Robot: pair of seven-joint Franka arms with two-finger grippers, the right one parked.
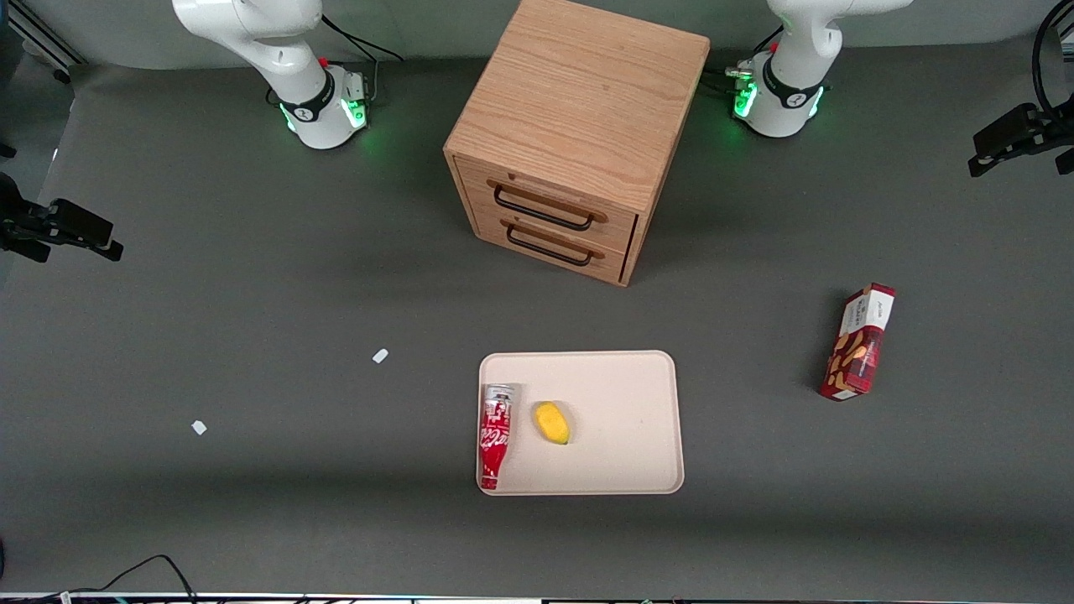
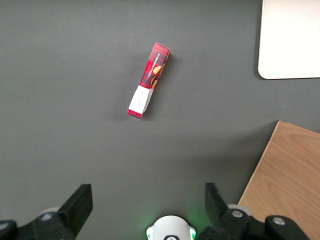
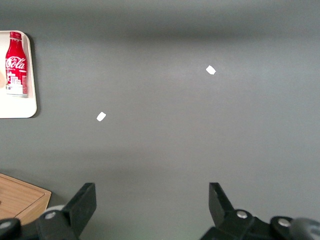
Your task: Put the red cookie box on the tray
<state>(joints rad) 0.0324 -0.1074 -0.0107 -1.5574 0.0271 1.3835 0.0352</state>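
Red cookie box (image 2: 148,81) lies flat on the table (image 2: 65,100), well below the wide-open, empty hand (image 2: 147,200); descend squarely, pinching across its slim width.

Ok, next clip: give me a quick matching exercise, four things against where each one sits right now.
1. red cookie box
2. soda bottle
3. tool
4. cabinet

A. lying on the tray beside a yellow fruit
B. open, high above the table
C. on the table toward the working arm's end
D. farther from the front camera than the tray

Pairs: 1-C, 2-A, 3-B, 4-D
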